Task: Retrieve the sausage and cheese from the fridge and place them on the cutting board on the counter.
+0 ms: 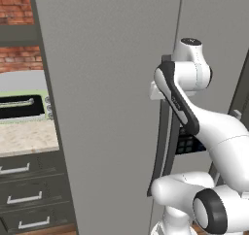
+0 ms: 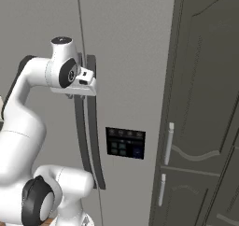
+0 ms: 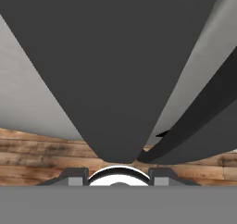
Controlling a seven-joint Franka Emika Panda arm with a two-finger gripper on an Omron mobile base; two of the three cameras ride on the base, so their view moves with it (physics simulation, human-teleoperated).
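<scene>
**Door pull could slip at the handle**

The beige speckled counter [image 1: 26, 137] lay far left. The tall grey fridge [image 1: 112, 108] stood shut. The 2-finger gripper [image 2: 80, 86] sat at its long dark curved handle [image 2: 93, 127], open and not clamped on it. A shallow grip risked sliding off when pulled.

A home kitchen: just ahead of the hand stands a tall grey fridge [image 1: 107, 108] with curved dark handles [image 2: 93, 127], beside a speckled stone counter [image 1: 24, 137] over drawers [image 1: 29, 190], backed by a brick wall [image 1: 17, 6].
</scene>
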